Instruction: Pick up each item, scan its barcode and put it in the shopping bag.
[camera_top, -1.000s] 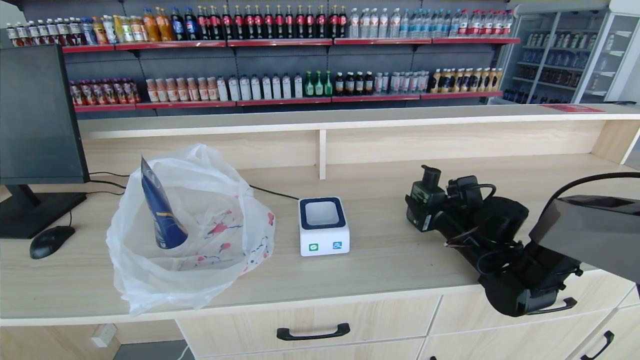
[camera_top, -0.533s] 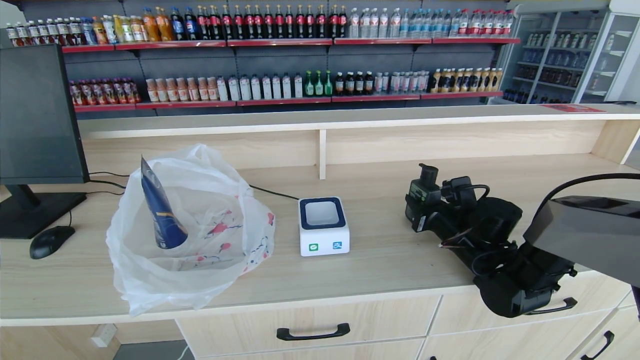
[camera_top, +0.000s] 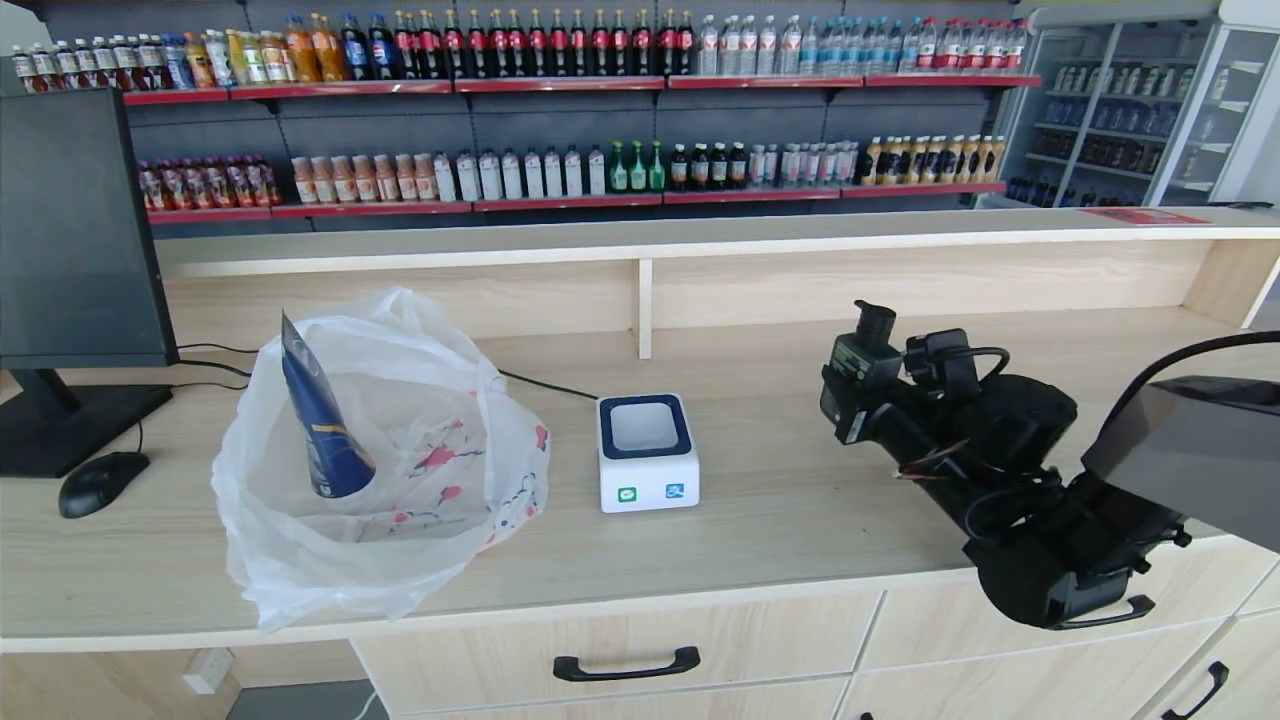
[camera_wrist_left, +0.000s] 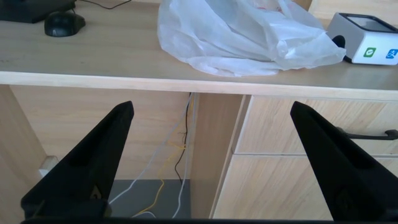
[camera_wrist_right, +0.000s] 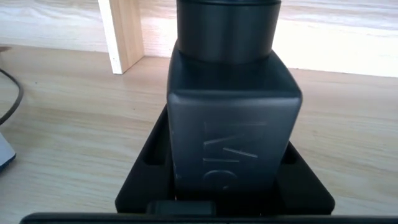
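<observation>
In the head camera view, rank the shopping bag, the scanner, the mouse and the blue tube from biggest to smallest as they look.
1. shopping bag, by far.
2. scanner and blue tube look close: the tube is longer, the scanner broader, so I won't rank them.
3. mouse, smallest.

The counter (camera_top: 780, 510) is showing a pale wood-grain surface, smooth and matt. Toward its left edge the shopping bag (camera_top: 400, 545) is lying as thin, translucent, crinkled plastic, and a glossy blue tube (camera_top: 325, 430) is standing inside it. At the counter's middle the barcode scanner (camera_top: 647, 470) is showing smooth white plastic around a glossy window. The black bottle (camera_wrist_right: 233, 137) is looking matt, with lettering moulded into 1 face.
</observation>
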